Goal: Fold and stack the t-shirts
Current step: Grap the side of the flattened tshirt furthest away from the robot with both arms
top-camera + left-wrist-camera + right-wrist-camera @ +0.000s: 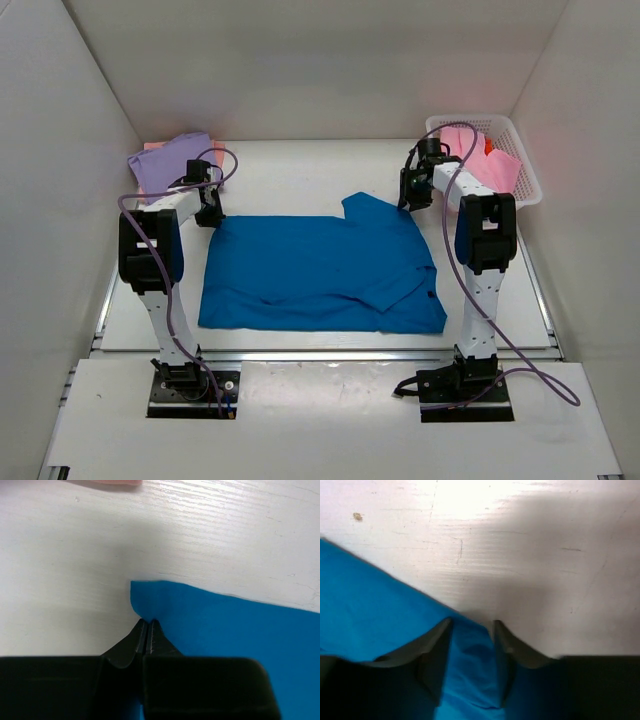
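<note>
Blue t-shirt [320,270] lies spread flat in the middle of the white table [300,165], between the two arms. The left gripper [148,625] is pinched closed on its far left corner. The right gripper [472,625] sits at the far right corner, fingers apart with blue cloth between them. A lavender t-shirt [170,160] lies far left. A pink t-shirt [470,150] sits in the white basket [525,175], far right.

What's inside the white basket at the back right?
A light pink shirt fills the basket, with a sliver of orange cloth peeking out behind it. Anything beneath them is covered.
</note>
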{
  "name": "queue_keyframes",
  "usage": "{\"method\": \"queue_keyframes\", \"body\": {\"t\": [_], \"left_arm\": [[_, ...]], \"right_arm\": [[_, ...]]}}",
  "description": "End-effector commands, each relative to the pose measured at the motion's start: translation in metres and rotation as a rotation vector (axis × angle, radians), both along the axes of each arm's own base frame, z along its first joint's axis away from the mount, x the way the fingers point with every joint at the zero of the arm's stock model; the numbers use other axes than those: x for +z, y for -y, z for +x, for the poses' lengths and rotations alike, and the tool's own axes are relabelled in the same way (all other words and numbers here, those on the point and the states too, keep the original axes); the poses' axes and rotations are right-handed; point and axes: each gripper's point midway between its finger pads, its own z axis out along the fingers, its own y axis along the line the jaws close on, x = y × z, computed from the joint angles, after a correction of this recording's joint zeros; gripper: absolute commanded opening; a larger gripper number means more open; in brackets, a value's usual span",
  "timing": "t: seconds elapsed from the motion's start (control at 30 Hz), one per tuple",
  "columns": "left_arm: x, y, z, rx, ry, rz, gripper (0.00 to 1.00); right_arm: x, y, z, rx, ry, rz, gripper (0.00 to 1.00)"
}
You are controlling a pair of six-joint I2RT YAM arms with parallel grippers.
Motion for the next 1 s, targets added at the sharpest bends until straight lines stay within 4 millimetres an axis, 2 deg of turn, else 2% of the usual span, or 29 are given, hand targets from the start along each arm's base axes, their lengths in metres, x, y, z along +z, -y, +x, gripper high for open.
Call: {"method": "queue_keyframes", "body": {"t": [0.0, 0.03, 0.07, 0.1, 0.13, 0.23, 0.37, 0.47, 0.5, 0.57, 0.6, 0.67, 0.7, 0.77, 0.8, 0.87, 0.97], "left_arm": [[-0.002, -0.001, -0.004, -0.015, -0.011, 0.0, 0.07], [-0.002, 0.0, -0.004, -0.011, -0.012, -0.006, 0.06], [0.0, 0.001, -0.003, -0.013, -0.006, 0.0, 0.05], [0.0, -0.001, -0.002, -0.009, -0.003, -0.001, 0.02], [0.002, -0.001, -0.002, -0.009, -0.001, -0.004, 0.0], [0.005, 0.004, -0.001, -0.022, -0.003, -0.016, 0.0], [0.022, 0.0, 0.003, -0.013, 0.026, -0.003, 0.0], [0.04, -0.003, 0.002, -0.012, 0.076, -0.001, 0.0], [0.045, -0.003, 0.0, -0.012, 0.093, -0.002, 0.0], [0.062, -0.004, -0.003, -0.009, 0.136, -0.002, 0.0], [0.06, -0.004, -0.008, -0.012, 0.129, -0.007, 0.0], [0.065, -0.004, -0.013, -0.018, 0.141, -0.004, 0.0], [0.065, -0.006, -0.016, -0.015, 0.139, -0.004, 0.0], [0.067, -0.002, -0.026, -0.031, 0.134, -0.004, 0.0], [0.064, -0.001, -0.029, -0.034, 0.124, -0.006, 0.0], [0.061, -0.001, -0.043, -0.034, 0.114, -0.006, 0.0], [0.063, 0.001, -0.061, -0.037, 0.121, -0.009, 0.0]], "right_arm": [[0.0, -0.005, -0.001, 0.036, -0.014, 0.007, 0.33], [-0.004, -0.007, -0.005, 0.044, -0.032, 0.025, 0.23], [0.002, -0.012, -0.002, 0.054, -0.016, 0.046, 0.16], [0.002, -0.015, -0.006, 0.06, -0.029, 0.067, 0.04], [0.005, -0.016, -0.004, 0.06, -0.015, 0.077, 0.0], [0.022, -0.014, 0.001, 0.059, 0.03, 0.083, 0.0], [0.061, -0.012, 0.006, 0.062, 0.106, 0.048, 0.0], [0.095, -0.014, -0.001, 0.076, 0.167, 0.057, 0.0], [0.096, -0.012, -0.005, 0.078, 0.17, 0.058, 0.0], [0.116, -0.011, -0.014, 0.073, 0.206, 0.057, 0.0], [0.123, -0.013, -0.024, 0.081, 0.21, 0.063, 0.0], [0.12, -0.015, -0.043, 0.09, 0.196, 0.066, 0.0], [0.131, -0.015, -0.049, 0.091, 0.219, 0.065, 0.01], [0.116, -0.016, -0.074, 0.09, 0.176, 0.066, 0.0], [0.123, -0.016, -0.079, 0.089, 0.195, 0.078, 0.0], [0.112, -0.017, -0.103, 0.103, 0.169, 0.088, 0.0], [0.107, -0.016, -0.13, 0.102, 0.156, 0.107, 0.0]]}}
